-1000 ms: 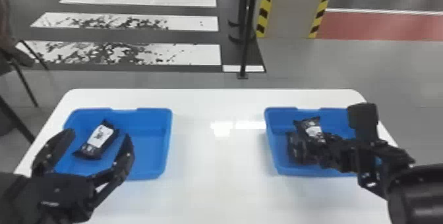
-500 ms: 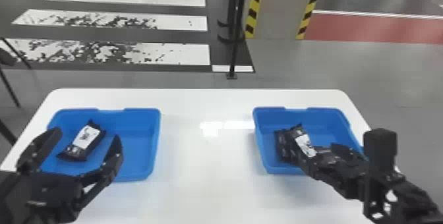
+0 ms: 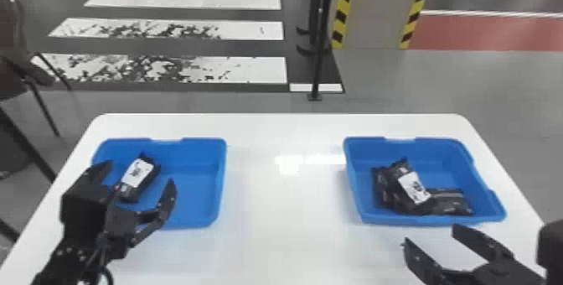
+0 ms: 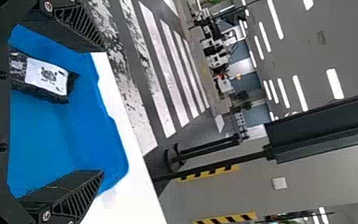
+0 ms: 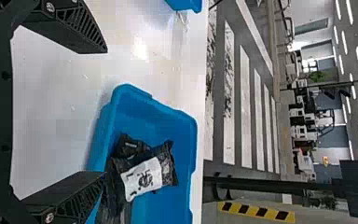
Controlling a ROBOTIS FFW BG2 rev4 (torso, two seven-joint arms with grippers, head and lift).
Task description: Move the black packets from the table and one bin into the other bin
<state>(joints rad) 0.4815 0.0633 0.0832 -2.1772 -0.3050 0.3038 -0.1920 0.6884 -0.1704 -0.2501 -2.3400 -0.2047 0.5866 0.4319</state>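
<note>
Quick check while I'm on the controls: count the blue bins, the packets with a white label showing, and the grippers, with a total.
Blue bins: 2 (left bin, right bin)
White-labelled packets: 2 (left packet, right packet)
Grippers: 2 (left gripper, right gripper)
Total: 6

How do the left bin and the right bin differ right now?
The left bin holds one black packet; the right bin holds several, overlapping. In the head view, the left gripper overlaps the left bin, while the right gripper stops short of the right bin's near rim. Both bins are blue.
</note>
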